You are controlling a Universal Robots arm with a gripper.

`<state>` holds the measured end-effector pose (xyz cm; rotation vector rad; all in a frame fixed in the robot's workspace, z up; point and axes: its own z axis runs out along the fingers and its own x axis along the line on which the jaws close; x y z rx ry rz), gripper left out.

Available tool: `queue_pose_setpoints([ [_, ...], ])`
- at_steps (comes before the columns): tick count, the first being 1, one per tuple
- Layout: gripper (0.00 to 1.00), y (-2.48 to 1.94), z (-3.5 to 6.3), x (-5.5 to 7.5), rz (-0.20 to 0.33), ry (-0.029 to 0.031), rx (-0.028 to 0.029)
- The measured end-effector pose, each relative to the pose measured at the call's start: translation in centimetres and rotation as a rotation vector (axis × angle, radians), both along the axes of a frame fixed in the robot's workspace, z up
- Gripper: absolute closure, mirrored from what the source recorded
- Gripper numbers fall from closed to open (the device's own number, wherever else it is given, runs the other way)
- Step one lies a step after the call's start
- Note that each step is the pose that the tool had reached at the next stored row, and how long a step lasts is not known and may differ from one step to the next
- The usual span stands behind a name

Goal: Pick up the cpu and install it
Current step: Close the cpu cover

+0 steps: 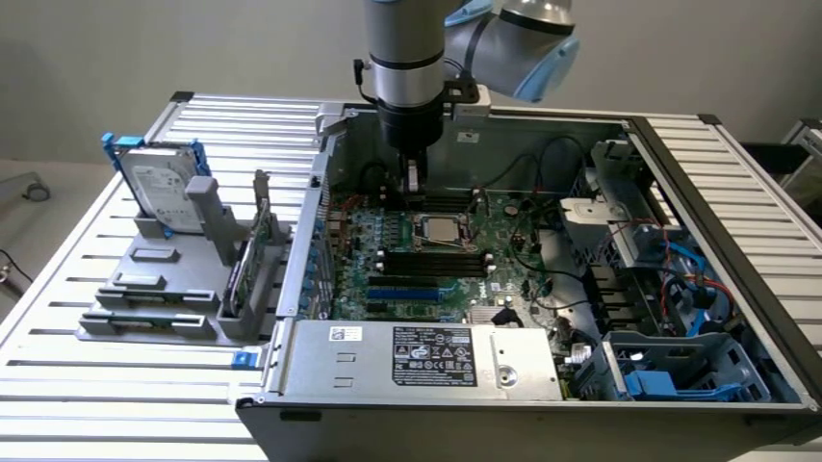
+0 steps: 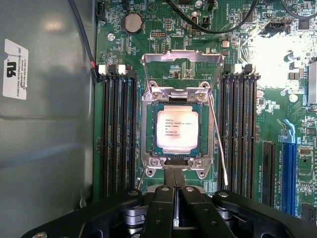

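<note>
Slatted alu table (image 1: 115, 395), PC case (image 1: 540, 430), grey rack (image 1: 154, 322)

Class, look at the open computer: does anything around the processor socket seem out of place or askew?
The small square silver-topped cpu sits flat and straight in the dark metal-framed socket. The socket's hinged metal cover plate stands flipped open, its thin wire lever unlatched, leaving the chip unclamped.
</note>
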<state>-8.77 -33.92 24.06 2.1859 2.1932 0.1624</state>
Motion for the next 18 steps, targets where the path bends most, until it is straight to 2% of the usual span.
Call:
queue_pose_setpoints([
  [4, 0.89, 0.00, 0.00, 0.0, 0.000, 0.0000, 0.0000],
  [6, 0.89, 0.00, 0.05, 0.2, 0.000, 0.0028, 0.0000],
  [9, 0.89, -0.06, 0.73, 0.8, 0.000, 0.0190, 0.0003],
  [15, 0.89, -0.67, 3.07, 2.3, 0.000, 0.0354, 0.0004],
  [18, 0.89, -1.04, 3.87, 3.4, 0.000, 0.0448, 0.0003],
])
